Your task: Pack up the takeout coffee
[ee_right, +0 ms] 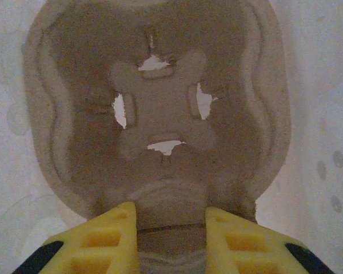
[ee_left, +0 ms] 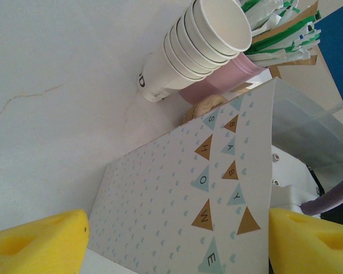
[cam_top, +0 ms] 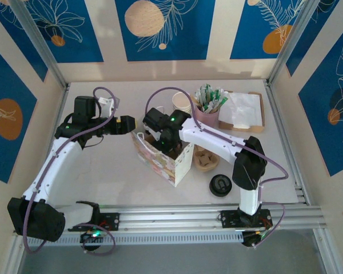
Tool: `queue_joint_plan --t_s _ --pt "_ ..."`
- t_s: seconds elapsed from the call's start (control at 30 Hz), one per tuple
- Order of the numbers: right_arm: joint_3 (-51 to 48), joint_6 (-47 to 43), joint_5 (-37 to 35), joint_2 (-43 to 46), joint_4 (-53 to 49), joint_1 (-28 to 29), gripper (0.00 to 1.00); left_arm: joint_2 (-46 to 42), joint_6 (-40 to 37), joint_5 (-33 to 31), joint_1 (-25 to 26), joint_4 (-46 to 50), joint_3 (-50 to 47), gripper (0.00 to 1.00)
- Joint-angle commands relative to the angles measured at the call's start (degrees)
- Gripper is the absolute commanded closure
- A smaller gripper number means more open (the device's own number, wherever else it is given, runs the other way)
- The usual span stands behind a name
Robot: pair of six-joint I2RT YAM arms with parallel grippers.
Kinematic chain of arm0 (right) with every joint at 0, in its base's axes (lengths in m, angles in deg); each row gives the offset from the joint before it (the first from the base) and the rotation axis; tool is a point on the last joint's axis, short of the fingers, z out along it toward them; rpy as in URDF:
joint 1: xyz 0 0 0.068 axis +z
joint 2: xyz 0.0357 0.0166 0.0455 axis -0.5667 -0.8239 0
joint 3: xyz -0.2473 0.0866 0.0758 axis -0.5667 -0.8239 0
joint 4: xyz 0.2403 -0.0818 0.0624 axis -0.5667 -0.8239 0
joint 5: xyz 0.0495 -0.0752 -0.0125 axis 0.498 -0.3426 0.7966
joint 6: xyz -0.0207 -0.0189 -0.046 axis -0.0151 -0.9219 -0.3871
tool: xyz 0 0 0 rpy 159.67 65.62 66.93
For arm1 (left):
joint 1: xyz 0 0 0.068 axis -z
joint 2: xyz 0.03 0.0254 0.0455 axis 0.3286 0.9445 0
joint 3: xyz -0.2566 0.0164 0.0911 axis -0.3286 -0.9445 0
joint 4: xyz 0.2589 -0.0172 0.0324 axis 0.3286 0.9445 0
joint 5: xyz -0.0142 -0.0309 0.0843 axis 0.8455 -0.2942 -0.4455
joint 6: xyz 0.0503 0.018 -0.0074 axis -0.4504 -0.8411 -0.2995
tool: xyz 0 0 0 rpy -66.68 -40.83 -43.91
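Task object: moulded pulp cup carrier (ee_right: 160, 108), down inside the gift bag (cam_top: 170, 165), with the bag's pale patterned walls around it.
Right end effector (cam_top: 167, 142): reaches into the open top of the bag. The jaws are narrowed, and the yellow fingers (ee_right: 106, 234) pinch the near rim of the carrier.
Left end effector (cam_top: 127, 124): at the bag's left end. The jaws stand well apart, and the bag's printed side panel lies between them. Contact with the panel cannot be told.
Gift bag: upright at the centre of the counter (cam_top: 108, 171), with "BABY SHOWER" bunting print on its side.
Second cup carrier (cam_top: 206, 158): on the counter just right of the bag.
Black lid (cam_top: 221, 185): near the second carrier, on its near side.
Paper cup stack (ee_left: 200, 40): stands upright behind the bag.
Pink cup (cam_top: 207, 117): holds packets and stands beside the cup stack.
Napkins (cam_top: 243, 108): in a tray at the far right.
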Motion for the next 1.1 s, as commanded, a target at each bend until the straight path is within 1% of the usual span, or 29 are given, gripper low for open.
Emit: queue_joint_plan --t_s 0.0,0.37,0.67,0.87,1.07 --pt "-0.9 -1.0 2.0 -1.2 -0.2 0.4 0.72 -0.1 0.1 -0.2 0.7 0.2 -0.5 0.21" --pt "-0.8 -0.6 2.1 -3.5 -0.2 0.5 0.72 0.0 0.0 -0.1 0.7 0.3 -0.5 0.21" --pt "-2.8 0.3 3.1 -4.5 1.8 0.5 0.71 0.1 0.1 -0.1 0.7 0.3 -0.5 0.21" --pt "-4.0 0.4 2.7 -4.4 2.4 0.4 0.68 0.2 0.1 -0.2 0.7 0.3 -0.5 0.21" --pt "-4.5 1.3 0.4 -4.6 2.2 0.3 0.63 0.3 0.0 -0.3 0.8 0.4 -0.6 0.21"
